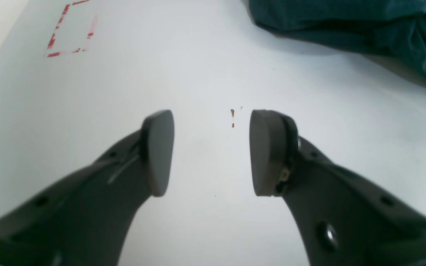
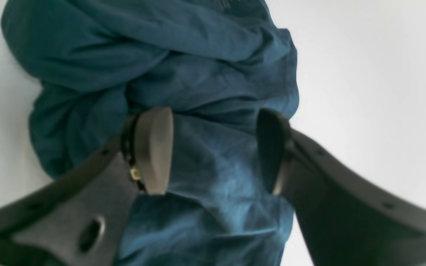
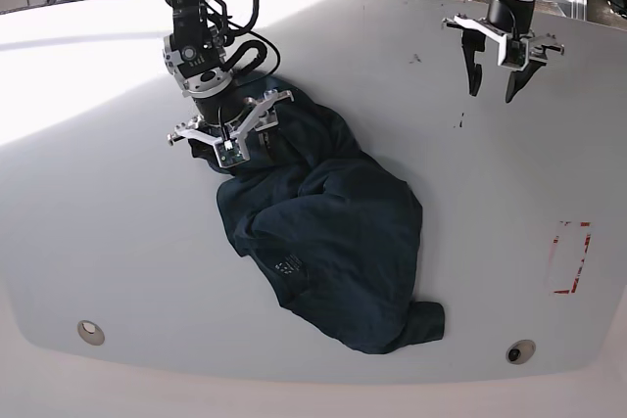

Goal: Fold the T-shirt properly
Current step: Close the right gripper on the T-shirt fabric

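The dark navy T-shirt (image 3: 333, 232) lies crumpled in a heap on the white table (image 3: 118, 242), with a small pale print (image 3: 289, 263) showing near its front. My right gripper (image 3: 227, 139) hangs over the heap's far end. In the right wrist view the right gripper (image 2: 215, 122) stands open, with bunched T-shirt cloth (image 2: 205, 74) lying under and between its fingers, not pinched. My left gripper (image 3: 493, 93) is far off at the back right, open and empty above bare table. The left wrist view shows the left gripper (image 1: 212, 125) with an edge of the T-shirt (image 1: 346, 26) at top right.
A red tape rectangle (image 3: 571, 257) marks the table near its right edge, also seen as the red tape rectangle (image 1: 70, 31). Small red marks (image 1: 232, 117) lie under the left gripper. Two round fittings (image 3: 90, 331) (image 3: 519, 350) sit near the front edge. Cables hang behind the arms.
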{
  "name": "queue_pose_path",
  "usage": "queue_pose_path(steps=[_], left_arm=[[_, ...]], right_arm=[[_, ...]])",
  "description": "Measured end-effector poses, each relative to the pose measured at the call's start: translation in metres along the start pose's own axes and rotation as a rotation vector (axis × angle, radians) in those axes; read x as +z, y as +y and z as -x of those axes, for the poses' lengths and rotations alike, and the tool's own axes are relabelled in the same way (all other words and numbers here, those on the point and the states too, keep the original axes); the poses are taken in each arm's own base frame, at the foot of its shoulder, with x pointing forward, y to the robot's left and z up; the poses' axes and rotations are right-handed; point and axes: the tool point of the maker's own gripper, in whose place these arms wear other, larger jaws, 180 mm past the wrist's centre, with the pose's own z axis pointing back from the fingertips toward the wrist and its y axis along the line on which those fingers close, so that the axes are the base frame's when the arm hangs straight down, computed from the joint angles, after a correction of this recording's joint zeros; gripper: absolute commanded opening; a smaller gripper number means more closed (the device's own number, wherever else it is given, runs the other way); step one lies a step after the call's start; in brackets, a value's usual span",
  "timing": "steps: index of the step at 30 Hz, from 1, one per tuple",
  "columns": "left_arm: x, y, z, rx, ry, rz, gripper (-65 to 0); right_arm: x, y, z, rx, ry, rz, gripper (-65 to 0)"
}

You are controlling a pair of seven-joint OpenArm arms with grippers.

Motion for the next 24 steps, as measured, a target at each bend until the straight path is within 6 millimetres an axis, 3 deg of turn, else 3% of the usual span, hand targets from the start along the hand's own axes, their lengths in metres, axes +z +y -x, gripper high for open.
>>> queue_pose_path(steps=[10, 15, 24], left_arm=[[-0.001, 0.002, -0.001, -0.005, -0.001, -0.005, -34.7], [-0.002, 0.003, -0.002, -0.006, -0.004, -0.007, -34.7], [-0.006, 0.004, -0.005, -0.005, -0.014, -0.010, -34.4]], right_arm=[[-0.010, 0.009, 0.026, 0.027, 0.118, -0.054, -25.4], [-0.011, 0.014, 0.026, 0.033, 0.119, -0.075, -26.6], [-0.004, 0.045, 0.032, 0.046, 0.142, -0.144, -27.1]])
